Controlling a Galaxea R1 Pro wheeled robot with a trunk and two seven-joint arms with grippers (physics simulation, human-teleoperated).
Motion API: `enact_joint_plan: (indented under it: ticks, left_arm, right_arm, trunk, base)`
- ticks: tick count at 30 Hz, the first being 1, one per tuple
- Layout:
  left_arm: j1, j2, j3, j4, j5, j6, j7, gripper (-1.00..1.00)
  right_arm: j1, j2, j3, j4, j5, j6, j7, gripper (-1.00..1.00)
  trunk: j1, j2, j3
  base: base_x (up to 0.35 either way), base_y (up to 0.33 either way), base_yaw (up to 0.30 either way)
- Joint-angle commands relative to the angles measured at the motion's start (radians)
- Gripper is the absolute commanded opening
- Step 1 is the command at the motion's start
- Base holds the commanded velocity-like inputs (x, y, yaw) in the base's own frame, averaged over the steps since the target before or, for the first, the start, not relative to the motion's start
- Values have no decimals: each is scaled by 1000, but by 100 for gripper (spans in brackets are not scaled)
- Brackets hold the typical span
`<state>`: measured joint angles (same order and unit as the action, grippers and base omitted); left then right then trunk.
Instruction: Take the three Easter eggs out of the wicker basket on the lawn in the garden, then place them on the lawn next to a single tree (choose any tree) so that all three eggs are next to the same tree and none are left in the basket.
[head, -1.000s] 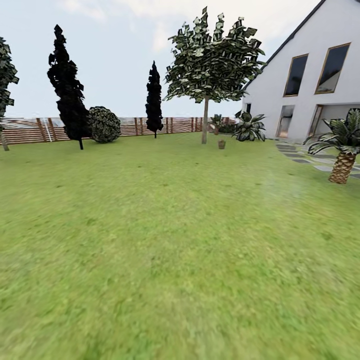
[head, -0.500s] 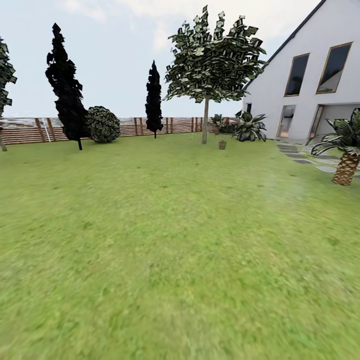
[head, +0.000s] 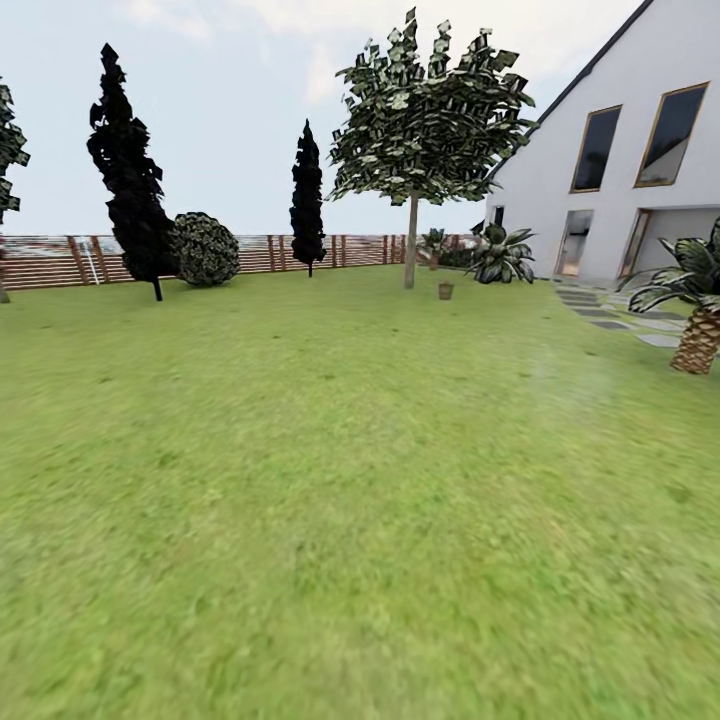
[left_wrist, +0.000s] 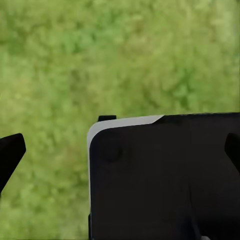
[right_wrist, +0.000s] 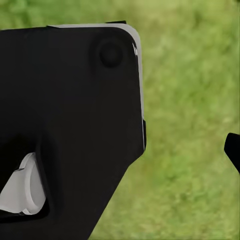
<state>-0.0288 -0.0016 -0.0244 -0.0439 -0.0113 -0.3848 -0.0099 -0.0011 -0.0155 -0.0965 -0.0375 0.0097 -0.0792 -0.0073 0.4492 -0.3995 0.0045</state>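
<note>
1. Rolling forward, the camera is shifting; the palm (head: 700, 320) is sliding toward the frame edge.
2. The basket (head: 445, 290) is sitting far ahead of both grippers, beside the tree (head: 411, 240).
3. The left gripper (left_wrist: 120, 150) is showing widely parted fingertips; the right gripper's spread is impossible to tell.
4. Both are hanging over the lawn (head: 330, 480), tucked for travel.

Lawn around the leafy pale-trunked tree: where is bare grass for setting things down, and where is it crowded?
The lawn is bare from the foreground up to the tree and leftward to the fence. Right of the trunk is tighter: the small brown wicker basket stands close by, a broad-leaved plant behind it, then stepping stones and a palm.
</note>
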Motion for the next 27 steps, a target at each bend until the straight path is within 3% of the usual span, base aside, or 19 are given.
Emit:
enact_joint_plan:
  ticks: [1, 27]
  left_arm:
    - [0, 0, -2, 1, -1, -3, -1, 100]
    - [0, 0, -2, 1, -1, -3, -1, 100]
  right_arm:
    - [0, 0, -8, 1, 1, -4, 0, 100]
    - [0, 0, -7, 1, 1, -4, 0, 100]
  trunk:
    - [1, 0, 0]
    - [1, 0, 0]
  base:
    - [262, 0, 0]
    - [262, 0, 0]
